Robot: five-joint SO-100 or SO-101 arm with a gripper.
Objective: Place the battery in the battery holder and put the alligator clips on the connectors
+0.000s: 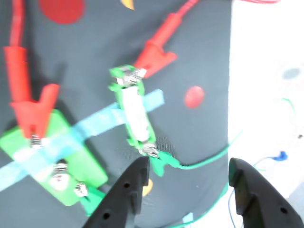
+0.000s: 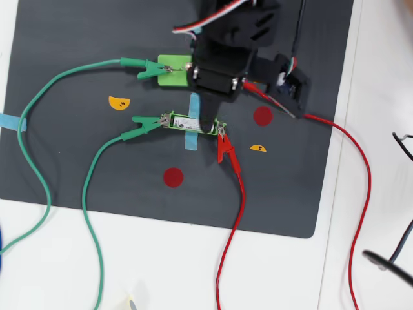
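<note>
Battery seated, clips on, claw spread wide and holding nothing.

The gripper [image 1: 190, 178] hangs with its two black fingers well apart just past one end of the battery holder [image 1: 134, 113], where a green clip [image 1: 161, 161] bites the metal tab. The white battery [image 2: 190, 123] lies inside the green frame, blue tape [image 2: 192, 129] passing beneath it. A red clip [image 1: 154, 56] grips the holder's other end; a second red clip [image 1: 31, 111] sits on the wider light-green block [image 1: 71, 164]. In the overhead view the arm [image 2: 232, 55] covers the block's right side, and another green clip [image 2: 147, 68] holds its left. The dark mat [image 2: 77, 161] lies mostly bare toward the lower left, its edge giving onto the white table [image 2: 284, 271], where wires trail.
</note>
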